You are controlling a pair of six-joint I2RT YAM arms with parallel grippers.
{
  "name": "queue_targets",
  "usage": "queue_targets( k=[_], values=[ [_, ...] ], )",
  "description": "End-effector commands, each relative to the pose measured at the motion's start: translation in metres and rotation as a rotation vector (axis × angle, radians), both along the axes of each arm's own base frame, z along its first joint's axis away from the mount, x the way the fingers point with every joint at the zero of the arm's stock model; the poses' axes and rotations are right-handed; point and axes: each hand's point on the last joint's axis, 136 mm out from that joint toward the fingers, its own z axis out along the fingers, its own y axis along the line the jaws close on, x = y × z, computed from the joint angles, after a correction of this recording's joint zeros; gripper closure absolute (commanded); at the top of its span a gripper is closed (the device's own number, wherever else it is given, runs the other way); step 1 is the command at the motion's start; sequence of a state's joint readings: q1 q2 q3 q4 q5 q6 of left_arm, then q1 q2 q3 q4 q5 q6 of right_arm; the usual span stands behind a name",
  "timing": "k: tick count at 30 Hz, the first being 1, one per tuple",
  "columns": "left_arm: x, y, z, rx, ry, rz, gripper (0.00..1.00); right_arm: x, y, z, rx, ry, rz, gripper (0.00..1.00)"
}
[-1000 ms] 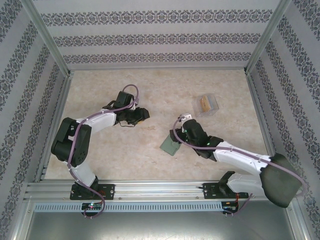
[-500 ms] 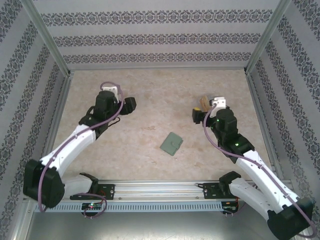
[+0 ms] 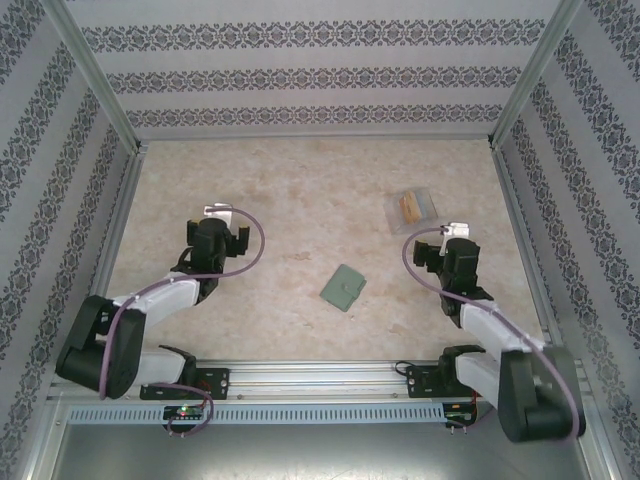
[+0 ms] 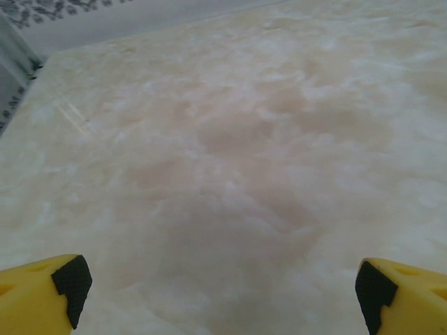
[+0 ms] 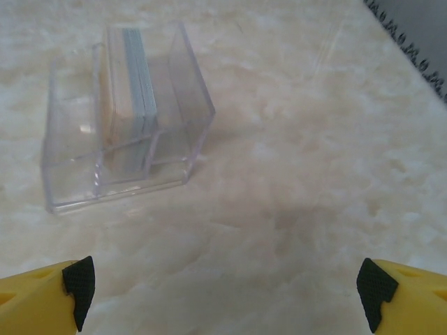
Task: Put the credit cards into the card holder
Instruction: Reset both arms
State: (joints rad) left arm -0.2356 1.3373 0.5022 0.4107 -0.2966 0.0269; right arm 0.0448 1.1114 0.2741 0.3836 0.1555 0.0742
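- Card holder (image 3: pixel 343 288): a small grey-green square wallet. It is folded shut and lies flat near the middle of the table (image 3: pixel 300 180), between the two arms and well apart from both hands. Since it is closed, it probably has to be opened before any card can go in.
- Credit cards (image 5: pixel 136 77): these stand on edge in a slot of the clear case, at the far right of the table. The right wrist view shows pale teal-blue card edges with a faint orange-yellow tint just beside them. The slot walls keep the cards upright, so their top edges look free for a pinch from above.
- Clear case (image 5: pixel 119 139): a transparent plastic stand resting on the table, and not one of the task's own items. It lies just ahead of the right hand.
- Right hand (image 5: pixel 223 286): the fingers are spread wide with nothing between them. It sits low over the table facing the case, near it but not touching. This position suits a reach for the cards.
- Left hand (image 4: pixel 223 293): the fingers are spread wide and hold nothing. It is over bare table on the left side, well apart from the card holder. From here it looks placed to move in and steady or open the wallet.
- Task status: no card is in the card holder yet.
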Motion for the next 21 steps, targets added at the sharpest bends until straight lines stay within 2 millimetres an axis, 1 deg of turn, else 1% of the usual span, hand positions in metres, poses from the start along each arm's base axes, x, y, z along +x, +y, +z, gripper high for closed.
queue_targets(
  k=[1,2,3,5,6,8,9,10,12,13,15,16,17,18,19,20,21],
  values=[
    [0.023,0.018,0.029,0.022,-0.141,0.014,0.01,0.035,0.017,0.042,0.031,-0.196,0.1,0.02],
    [0.021,0.024,0.025,0.025,-0.123,0.039,0.01,0.039,0.018,0.044,0.03,-0.223,0.105,0.02],
    [0.023,0.026,0.028,0.013,-0.134,0.037,0.01,0.044,0.017,0.047,0.025,-0.254,0.1,0.02],
    [0.026,0.023,0.039,-0.027,-0.2,-0.016,0.01,0.052,0.015,0.047,0.002,-0.261,0.104,0.02],
    [0.03,0.027,0.042,-0.055,-0.229,-0.008,0.01,0.055,0.013,0.044,0.004,-0.27,0.093,0.02],
    [0.041,0.041,0.044,-0.133,-0.265,0.025,0.01,0.06,0.007,0.032,0.022,-0.261,0.074,0.02],
    [0.047,0.044,0.042,-0.168,-0.272,0.032,0.01,0.062,0.005,0.028,0.027,-0.266,0.064,0.02],
    [0.053,0.048,0.035,-0.197,-0.251,0.054,0.01,0.064,0.002,0.023,0.03,-0.274,0.045,0.02],
    [0.058,0.039,0.027,-0.22,-0.208,0.021,0.0,0.064,0.001,0.021,0.027,-0.265,0.036,0.02],
    [0.056,0.035,0.029,-0.229,-0.204,0.009,0.0,0.062,-0.001,0.021,0.025,-0.246,0.025,0.02],
    [0.044,0.027,0.037,-0.219,-0.193,-0.019,0.0,0.062,-0.005,0.022,0.022,-0.276,-0.001,0.02],
    [0.035,0.025,0.04,-0.173,-0.17,-0.02,0.0,0.061,-0.007,0.021,0.022,-0.265,-0.012,0.02],
    [0.026,0.027,0.038,-0.129,-0.14,-0.004,0.0,0.062,-0.008,0.02,0.021,-0.246,-0.014,0.02],
    [0.019,0.028,0.036,-0.117,-0.132,-0.008,0.01,0.066,-0.006,0.021,0.018,-0.244,-0.006,0.02],
    [0.014,0.029,0.032,-0.13,-0.151,-0.005,0.01,0.066,-0.003,0.016,0.012,-0.223,0.005,0.02],
    [0.008,0.03,0.023,-0.139,-0.14,-0.019,0.01,0.07,-0.001,0.02,0.003,-0.225,0.014,0.02],
    [0.003,0.035,0.015,-0.154,-0.131,0.004,0.01,0.072,0.0,0.024,-0.003,-0.231,0.017,0.02]
  ],
)
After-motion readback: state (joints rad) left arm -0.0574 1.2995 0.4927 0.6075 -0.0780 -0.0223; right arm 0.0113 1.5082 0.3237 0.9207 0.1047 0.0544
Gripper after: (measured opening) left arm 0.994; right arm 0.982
